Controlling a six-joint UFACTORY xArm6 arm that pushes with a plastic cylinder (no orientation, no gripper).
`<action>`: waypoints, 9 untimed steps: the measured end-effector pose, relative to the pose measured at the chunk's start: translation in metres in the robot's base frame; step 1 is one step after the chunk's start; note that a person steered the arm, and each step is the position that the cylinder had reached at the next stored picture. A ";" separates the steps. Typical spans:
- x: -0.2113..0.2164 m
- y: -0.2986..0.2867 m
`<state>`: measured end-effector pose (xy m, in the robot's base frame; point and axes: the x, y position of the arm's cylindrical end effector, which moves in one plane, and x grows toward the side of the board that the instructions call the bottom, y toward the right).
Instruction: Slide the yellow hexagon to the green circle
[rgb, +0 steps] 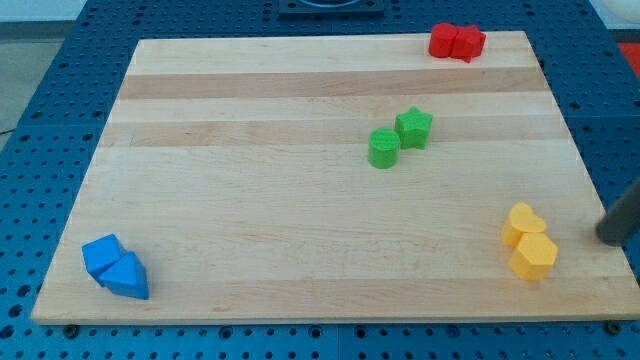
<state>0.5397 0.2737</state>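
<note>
- Surface (300, 250): pale wooden board with lengthwise grain bands, lying on a blue perforated base (40, 120).
- Yellow hexagon (534, 257): near the view's bottom right corner of the surface, touching a second yellow block (523, 224) that sits just above and slightly left of it; that second block is a heart.
- Green circle (383, 148): right of the board's centre, in the upper half, well apart from the yellow pair.
- Green star (413, 127): touching the green circle on its upper right side.
- Red blocks (457, 42): two pressed together at the view's top edge of the surface, right of centre; shapes unclear.
- Blue blocks (116, 268): two touching at the view's bottom left corner, the lower one (127, 277) triangular, the upper one (101, 254) of unclear outline.
- My tip (604, 238): lower end of the dark rod entering from the view's right edge, resting at the board's right margin, to the right of the yellow hexagon and slightly above it, near but not touching.
- End effector: a plain rod with no jaws, holding nothing.
</note>
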 end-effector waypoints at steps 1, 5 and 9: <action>-0.034 -0.057; 0.023 0.017; 0.004 -0.157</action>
<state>0.5433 0.1163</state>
